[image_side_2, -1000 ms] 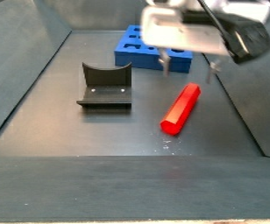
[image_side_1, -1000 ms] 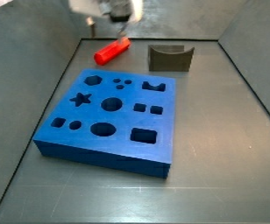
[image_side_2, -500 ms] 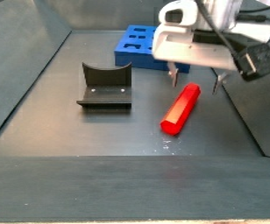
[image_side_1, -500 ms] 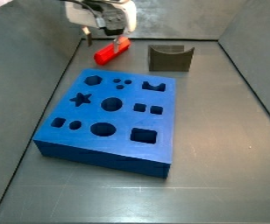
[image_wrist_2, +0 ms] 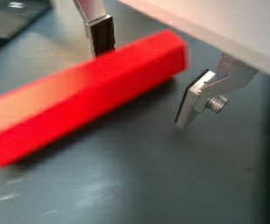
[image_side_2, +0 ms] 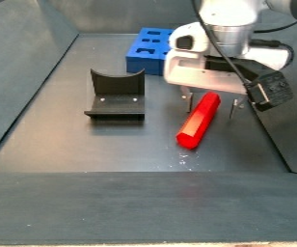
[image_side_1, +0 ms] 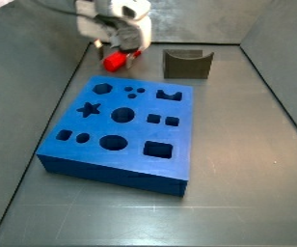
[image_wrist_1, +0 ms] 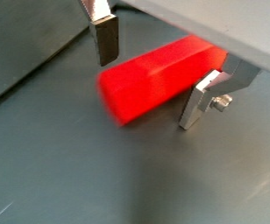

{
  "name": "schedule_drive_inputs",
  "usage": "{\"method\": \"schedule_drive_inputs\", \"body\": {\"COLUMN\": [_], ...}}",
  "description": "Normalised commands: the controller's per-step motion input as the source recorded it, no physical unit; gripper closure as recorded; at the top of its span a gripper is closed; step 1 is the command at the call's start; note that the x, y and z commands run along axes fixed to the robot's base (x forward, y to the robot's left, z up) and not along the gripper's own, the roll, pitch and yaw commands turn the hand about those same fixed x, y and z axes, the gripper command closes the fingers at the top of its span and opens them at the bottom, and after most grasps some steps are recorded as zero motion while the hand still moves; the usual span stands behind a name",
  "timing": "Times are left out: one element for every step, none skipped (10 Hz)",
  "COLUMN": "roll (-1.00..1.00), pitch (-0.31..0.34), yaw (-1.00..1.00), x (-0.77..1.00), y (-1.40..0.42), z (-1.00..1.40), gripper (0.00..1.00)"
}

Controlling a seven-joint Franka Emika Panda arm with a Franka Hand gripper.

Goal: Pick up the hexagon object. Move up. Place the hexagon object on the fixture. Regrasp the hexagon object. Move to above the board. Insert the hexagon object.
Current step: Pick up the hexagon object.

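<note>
Pincer [image_wrist_1: 149, 77] stands spread astride the hexagon object [image_wrist_1: 159, 77] on the floor, pads clear; no writing shows.

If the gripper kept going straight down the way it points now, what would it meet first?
Probably the hexagon object: the gripper hangs open over it, one finger on each side. The fingers look set to pass beside it and reach the floor; depth is unclear.

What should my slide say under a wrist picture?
Open claw straddling the red hexagon object on the floor.
</note>
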Motion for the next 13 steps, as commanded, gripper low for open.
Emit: {"method": "schedule_drive_inputs", "body": {"roll": [-0.01, -0.21, 0.0, 0.0, 0.11, 0.0, 0.0, 0.0, 0.0, 0.0, 0.0, 0.0, 0.0], "pitch": [0.0, -0.086, -0.036, -0.019, -0.187, 0.0, 0.0, 0.0, 0.0, 0.0, 0.0, 0.0, 0.0], "yaw": [0.0, 0.0, 0.0, 0.0, -0.08, 0.0, 0.0, 0.0, 0.0, 0.0, 0.0, 0.0, 0.0], "x": [0.0, 0.03, 0.0, 0.0, -0.35, 0.03, 0.0, 0.0, 0.0, 0.0, 0.0, 0.0, 0.0], "y": [0.0, 0.2, 0.0, -0.01, -0.16, 0.0, 0.0, 0.0, 0.0, 0.0, 0.0, 0.0, 0.0], "z": [0.0, 0.27, 0.0, -0.1, -0.21, 0.0, 0.0, 0.0, 0.0, 0.0, 0.0, 0.0, 0.0], "gripper": [0.0, 0.0, 0.0, 0.0, 0.0, 0.0, 1.0, 1.0, 1.0, 1.0, 1.0, 1.0, 1.0]}}
